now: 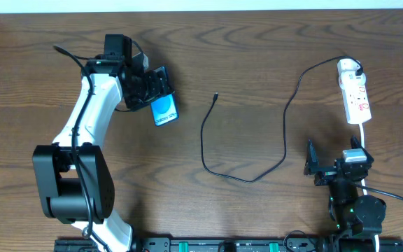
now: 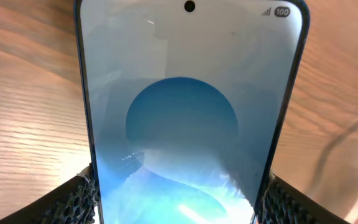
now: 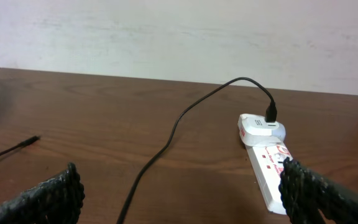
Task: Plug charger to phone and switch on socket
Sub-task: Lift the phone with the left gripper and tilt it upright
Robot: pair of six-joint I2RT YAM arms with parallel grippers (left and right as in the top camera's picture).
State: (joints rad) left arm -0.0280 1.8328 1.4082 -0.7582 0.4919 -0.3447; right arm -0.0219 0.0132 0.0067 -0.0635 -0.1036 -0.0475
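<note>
Phone [image 2: 185,106], screen lit blue, clamped by its long edges in the left hand [image 1: 152,91] at the far left part of the bench [image 1: 257,42].
Right hand [image 1: 333,162] spread wide and empty near the front right edge, just short of the socket [image 1: 356,99] lying toward the far right corner. Charger [image 1: 284,133] plugged in at the socket's far end, cable looping across the middle of the bench, free end resting near the centre, well apart from the phone.

One phone [image 1: 164,109], one charger [image 1: 284,136], one socket [image 1: 355,98] (a single white strip), one bench [image 1: 243,42], and two claws: left claw [image 2: 178,199], right claw [image 3: 179,196].
</note>
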